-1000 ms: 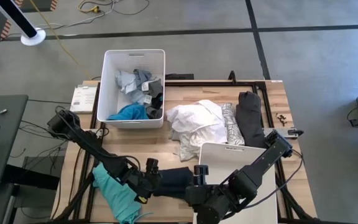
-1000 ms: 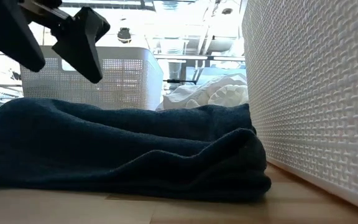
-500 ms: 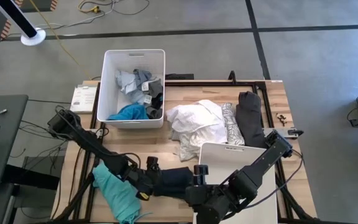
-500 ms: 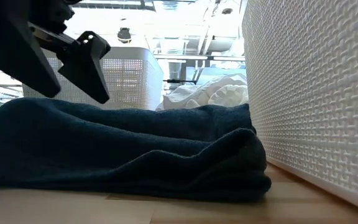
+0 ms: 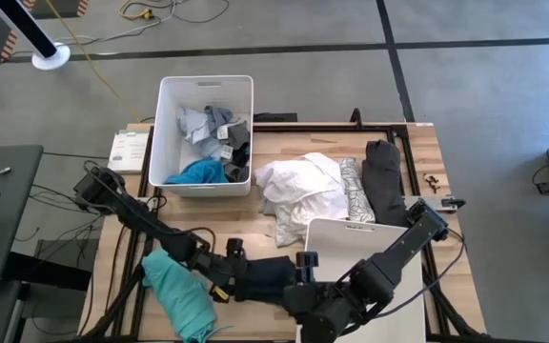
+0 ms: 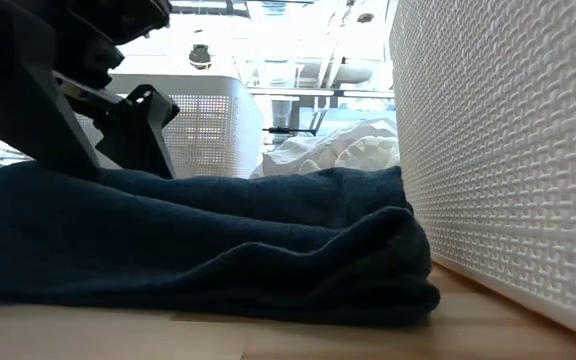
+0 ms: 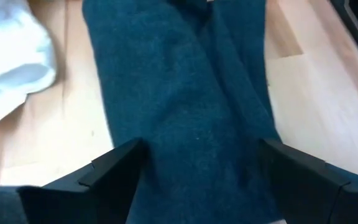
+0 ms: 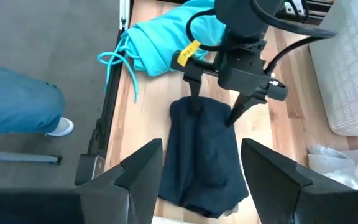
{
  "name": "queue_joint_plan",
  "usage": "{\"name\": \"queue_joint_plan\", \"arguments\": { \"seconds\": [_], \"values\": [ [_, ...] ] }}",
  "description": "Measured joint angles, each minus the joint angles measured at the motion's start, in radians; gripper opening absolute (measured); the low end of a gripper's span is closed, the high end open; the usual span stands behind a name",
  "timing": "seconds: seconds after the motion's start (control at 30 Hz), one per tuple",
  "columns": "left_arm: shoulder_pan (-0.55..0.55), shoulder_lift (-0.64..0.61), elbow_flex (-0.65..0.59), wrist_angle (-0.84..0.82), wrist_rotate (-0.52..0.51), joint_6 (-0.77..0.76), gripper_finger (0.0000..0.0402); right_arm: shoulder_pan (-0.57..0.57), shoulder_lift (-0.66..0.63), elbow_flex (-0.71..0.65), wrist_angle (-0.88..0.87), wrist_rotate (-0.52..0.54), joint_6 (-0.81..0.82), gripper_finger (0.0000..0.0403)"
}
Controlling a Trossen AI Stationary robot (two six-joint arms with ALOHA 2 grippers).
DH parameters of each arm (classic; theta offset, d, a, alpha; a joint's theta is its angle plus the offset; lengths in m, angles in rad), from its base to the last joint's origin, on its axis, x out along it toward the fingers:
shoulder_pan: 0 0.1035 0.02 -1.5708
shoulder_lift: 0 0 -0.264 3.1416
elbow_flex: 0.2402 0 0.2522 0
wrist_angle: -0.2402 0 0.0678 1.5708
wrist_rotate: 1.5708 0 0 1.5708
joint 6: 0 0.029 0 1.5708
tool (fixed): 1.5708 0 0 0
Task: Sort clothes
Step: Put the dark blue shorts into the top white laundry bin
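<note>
Wooden table [image 5: 246, 214], left hand [image 8: 215, 111] splayed.

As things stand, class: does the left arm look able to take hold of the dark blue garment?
Probably yes. The left gripper is open, its fingers straddling one end of the dark blue garment on the table, with nothing else lying between them.

2 bins [image 5: 170, 105], 2 arms [image 5: 141, 221], approx 8 clothes [image 5: 303, 186]
</note>
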Motion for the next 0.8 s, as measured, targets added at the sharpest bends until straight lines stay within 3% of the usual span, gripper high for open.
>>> {"name": "queue_joint_plan", "arguments": {
  "seconds": [0.53, 0.8],
  "values": [
    [0.035, 0.001, -0.074, 0.069, 0.001, -0.003, 0.0312, -0.028, 0.0, 0.0, 0.043, 0.0, -0.05, 0.0232],
    [0.058, 0.152, -0.041, 0.109, 0.005, -0.001, 0.0306, -0.053, 0.0, 0.0, 0.046, 0.0, -0.055, 0.0232]
  ]
}}
